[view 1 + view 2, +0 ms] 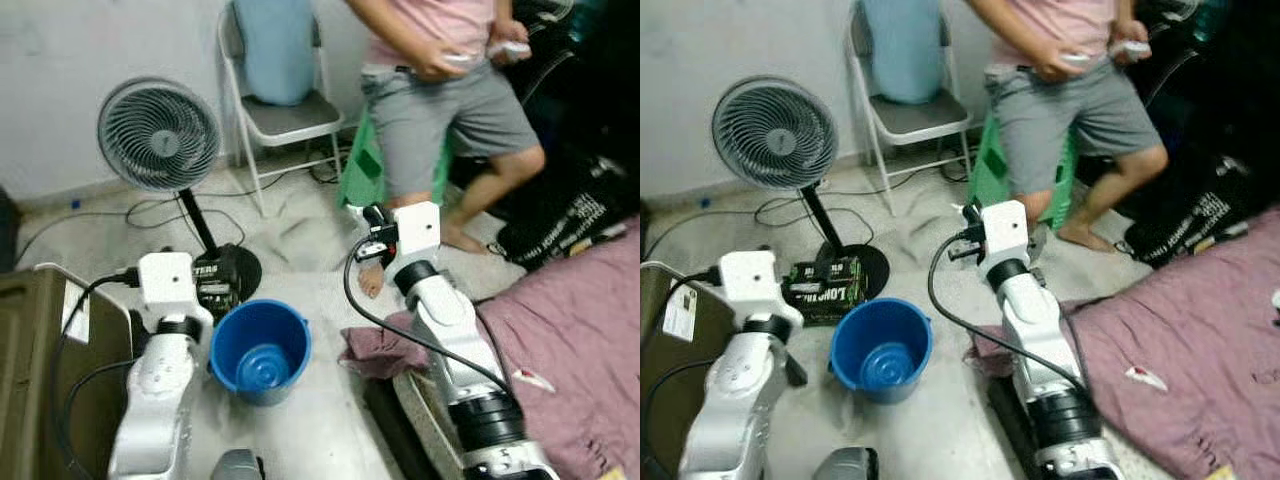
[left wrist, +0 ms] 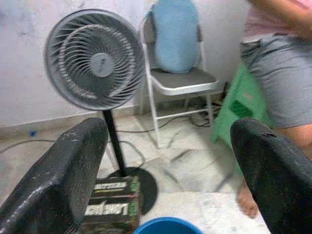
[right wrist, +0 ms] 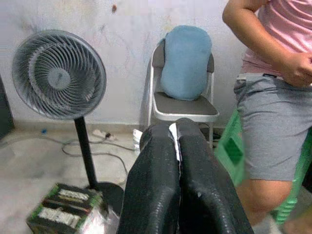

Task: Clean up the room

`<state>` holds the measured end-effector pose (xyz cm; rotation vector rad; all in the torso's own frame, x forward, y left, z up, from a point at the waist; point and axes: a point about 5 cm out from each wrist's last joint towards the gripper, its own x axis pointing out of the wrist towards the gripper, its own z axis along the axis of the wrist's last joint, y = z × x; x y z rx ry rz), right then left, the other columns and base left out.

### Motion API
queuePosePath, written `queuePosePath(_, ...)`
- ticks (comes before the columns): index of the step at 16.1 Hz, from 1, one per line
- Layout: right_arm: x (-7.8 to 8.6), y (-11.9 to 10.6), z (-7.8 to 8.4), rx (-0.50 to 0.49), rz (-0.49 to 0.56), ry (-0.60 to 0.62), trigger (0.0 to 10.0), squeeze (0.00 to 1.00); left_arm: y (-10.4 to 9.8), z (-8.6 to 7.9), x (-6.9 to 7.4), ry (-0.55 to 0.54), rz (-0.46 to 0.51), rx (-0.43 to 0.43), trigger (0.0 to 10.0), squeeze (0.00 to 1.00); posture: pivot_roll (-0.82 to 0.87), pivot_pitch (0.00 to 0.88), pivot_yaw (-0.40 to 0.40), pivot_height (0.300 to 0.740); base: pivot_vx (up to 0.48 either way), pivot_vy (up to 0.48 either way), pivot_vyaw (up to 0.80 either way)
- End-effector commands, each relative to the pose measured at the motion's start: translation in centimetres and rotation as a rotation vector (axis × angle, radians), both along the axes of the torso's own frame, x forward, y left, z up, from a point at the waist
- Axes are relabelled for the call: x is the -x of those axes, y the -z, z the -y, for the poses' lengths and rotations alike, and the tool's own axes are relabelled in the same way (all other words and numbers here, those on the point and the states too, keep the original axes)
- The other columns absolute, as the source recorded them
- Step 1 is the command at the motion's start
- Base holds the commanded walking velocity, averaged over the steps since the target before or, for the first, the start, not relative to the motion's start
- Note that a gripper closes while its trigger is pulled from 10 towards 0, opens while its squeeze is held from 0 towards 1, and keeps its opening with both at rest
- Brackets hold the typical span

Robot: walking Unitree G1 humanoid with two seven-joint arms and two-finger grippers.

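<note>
Floor [image 1: 300,240] holds bucket [image 1: 260,350], fan [image 1: 160,135], chair [image 1: 285,110].

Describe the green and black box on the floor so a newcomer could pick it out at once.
Start at the grey pedestal fan standing near the white wall. Follow its black pole down to the round black base; the green and black cardboard box with white lettering lies against that base, just behind the round blue plastic bucket. It is the only flat, printed, rectangular thing there.
</note>
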<state>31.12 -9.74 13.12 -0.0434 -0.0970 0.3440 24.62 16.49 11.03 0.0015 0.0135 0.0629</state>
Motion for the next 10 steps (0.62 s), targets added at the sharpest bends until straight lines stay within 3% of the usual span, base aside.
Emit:
queuePosePath(1,-0.02,-0.02,0.20,0.008,0.003,0.007,10.0,0.00,-0.11,0.15,-0.12,0.011,0.005,0.007,10.0,0.00,0.02,0.000,-0.037,0.740,0.000,0.000,0.00)
queuePosePath(3,-0.12,-0.09,0.18,0.007,0.004,0.007,10.0,0.00,-0.14,0.19,-0.19,0.013,0.005,0.009,10.0,0.00,0.02,0.000,-0.037,0.740,0.000,0.000,0.00)
queuePosePath(10,-0.09,0.00,0.23,0.004,0.001,0.013,10.0,0.00,-0.15,0.23,-0.20,0.020,0.004,0.007,10.0,0.00,0.02,0.000,-0.033,0.740,0.000,0.000,0.80)
